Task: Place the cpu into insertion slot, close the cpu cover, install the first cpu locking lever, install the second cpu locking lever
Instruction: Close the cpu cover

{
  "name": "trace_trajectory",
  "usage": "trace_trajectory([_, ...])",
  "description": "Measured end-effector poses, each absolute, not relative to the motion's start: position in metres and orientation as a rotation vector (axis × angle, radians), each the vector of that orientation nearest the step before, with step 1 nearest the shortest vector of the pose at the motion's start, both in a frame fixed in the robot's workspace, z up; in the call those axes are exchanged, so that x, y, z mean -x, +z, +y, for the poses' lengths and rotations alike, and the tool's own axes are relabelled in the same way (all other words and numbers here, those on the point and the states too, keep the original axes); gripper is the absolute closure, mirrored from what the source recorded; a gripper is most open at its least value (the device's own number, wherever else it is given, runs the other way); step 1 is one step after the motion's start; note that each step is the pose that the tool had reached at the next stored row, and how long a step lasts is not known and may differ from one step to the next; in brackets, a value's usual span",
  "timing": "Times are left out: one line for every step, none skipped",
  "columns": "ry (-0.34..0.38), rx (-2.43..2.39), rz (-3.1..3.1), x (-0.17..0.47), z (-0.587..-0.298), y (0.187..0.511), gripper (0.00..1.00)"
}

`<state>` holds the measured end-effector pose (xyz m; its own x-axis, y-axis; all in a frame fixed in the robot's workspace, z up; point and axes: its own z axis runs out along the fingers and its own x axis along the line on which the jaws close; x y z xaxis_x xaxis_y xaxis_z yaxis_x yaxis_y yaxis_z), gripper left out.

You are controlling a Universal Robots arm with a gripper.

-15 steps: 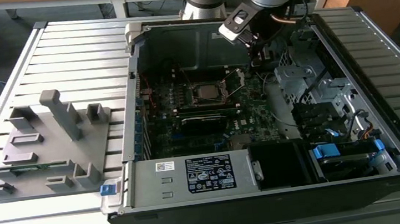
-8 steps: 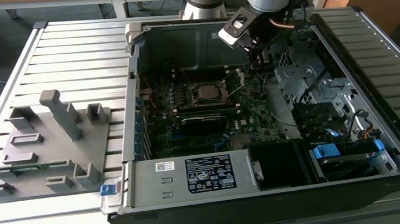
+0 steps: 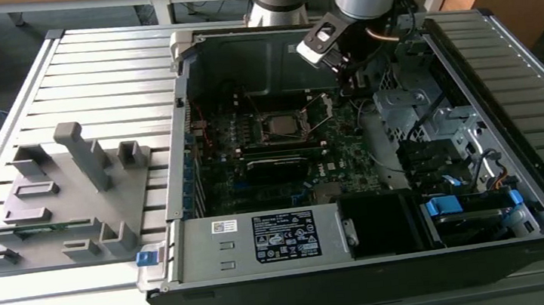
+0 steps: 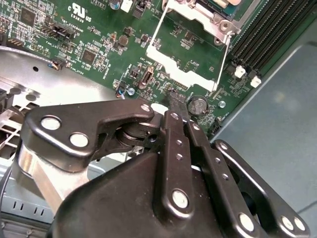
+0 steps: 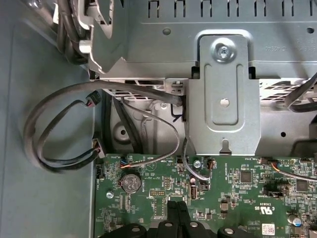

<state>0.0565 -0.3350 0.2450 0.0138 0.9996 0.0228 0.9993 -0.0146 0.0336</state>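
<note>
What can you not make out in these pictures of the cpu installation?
Exterior view: insertion slot, too small to show what lies inside.
Second wrist view: the same slot, cut off by the picture's edge.
First wrist view: gripper, cut off by the picture's edge.

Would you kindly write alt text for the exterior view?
The robot's pincer hangs inside an open computer case, over the motherboard near the insertion slot. The case lies on a slatted table beside a grey fixture.
</note>
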Motion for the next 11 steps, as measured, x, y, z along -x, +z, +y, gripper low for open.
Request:
trace_trajectory([0.062, -2.231, 2.199, -0.0566, -0.335, 0.2439, 0.89])
trace_trajectory([0.061, -2.23, 2.199, -0.0565, -0.335, 0.2431, 0.89])
trace_trajectory([0.061, -2.23, 2.199, -0.0565, -0.335, 0.2424, 0.89])
trace_trajectory([0.06, -2.23, 2.198, -0.0565, -0.335, 0.2416, 0.89])
trace_trajectory([0.059, -2.23, 2.198, -0.0565, -0.335, 0.2406, 0.89])
trace_trajectory([0.059, -2.229, 2.198, -0.0565, -0.335, 0.24, 0.89])
trace_trajectory([0.058, -2.229, 2.198, -0.0565, -0.3351, 0.2401, 0.89])
trace_trajectory([0.058, -2.229, 2.198, -0.0565, -0.3351, 0.2401, 0.89])
trace_trajectory([0.058, -2.229, 2.198, -0.0565, -0.3351, 0.2401, 0.89])
trace_trajectory([0.058, -2.229, 2.198, -0.0565, -0.3351, 0.2401, 0.89])
trace_trajectory([0.058, -2.229, 2.198, -0.0565, -0.335, 0.24, 0.89])
